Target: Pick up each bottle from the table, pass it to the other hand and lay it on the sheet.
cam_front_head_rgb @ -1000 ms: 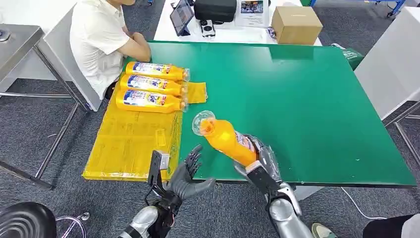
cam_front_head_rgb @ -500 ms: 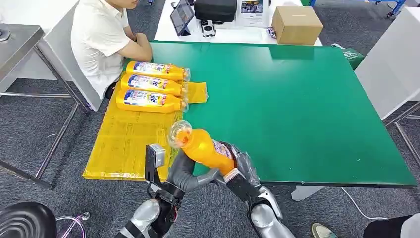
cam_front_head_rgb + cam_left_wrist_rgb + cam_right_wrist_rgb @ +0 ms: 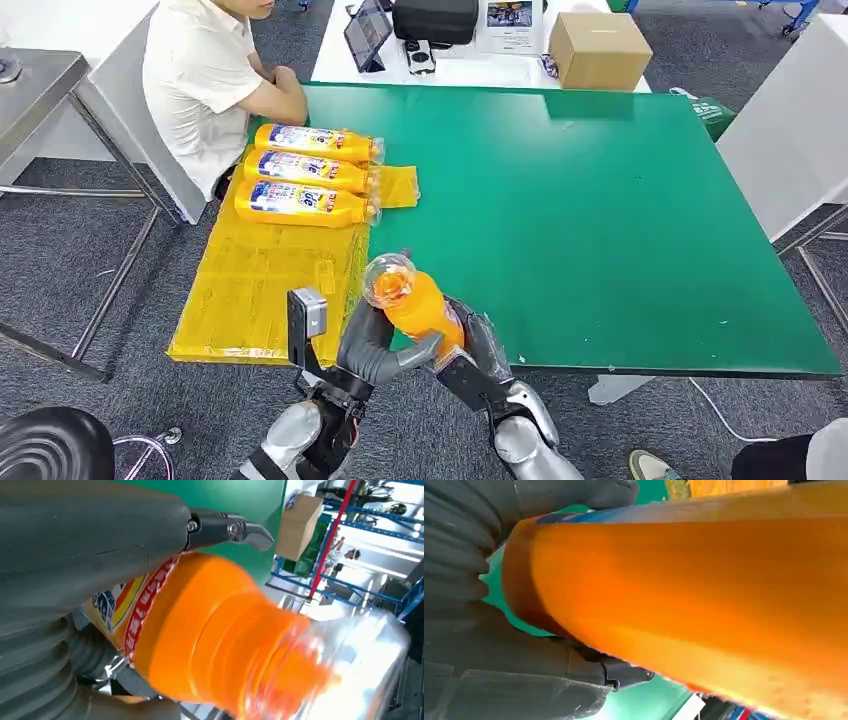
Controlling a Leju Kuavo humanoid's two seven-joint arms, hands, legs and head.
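An orange bottle (image 3: 420,308) with a clear cap hangs above the table's near edge, cap pointing up and away from me. My right hand (image 3: 482,348) grips its lower end. My left hand (image 3: 372,345) wraps around its middle from the other side, thumb across the body. Up close in the left wrist view, the left hand (image 3: 90,535) lies over the labelled bottle (image 3: 210,630). In the right wrist view the right hand (image 3: 499,670) clasps the bottle (image 3: 704,580). Three more orange bottles (image 3: 300,203) lie side by side at the far end of the yellow sheet (image 3: 260,290).
The green table (image 3: 600,220) stretches to the right. A person in a white shirt (image 3: 200,80) sits at the far left corner, beside the laid bottles. A cardboard box (image 3: 598,50), a tablet and a black case stand on the white table behind.
My right hand has carried the bottle left, toward my middle, tipping it more upright. My left hand, open a second ago, has risen and closed around the bottle.
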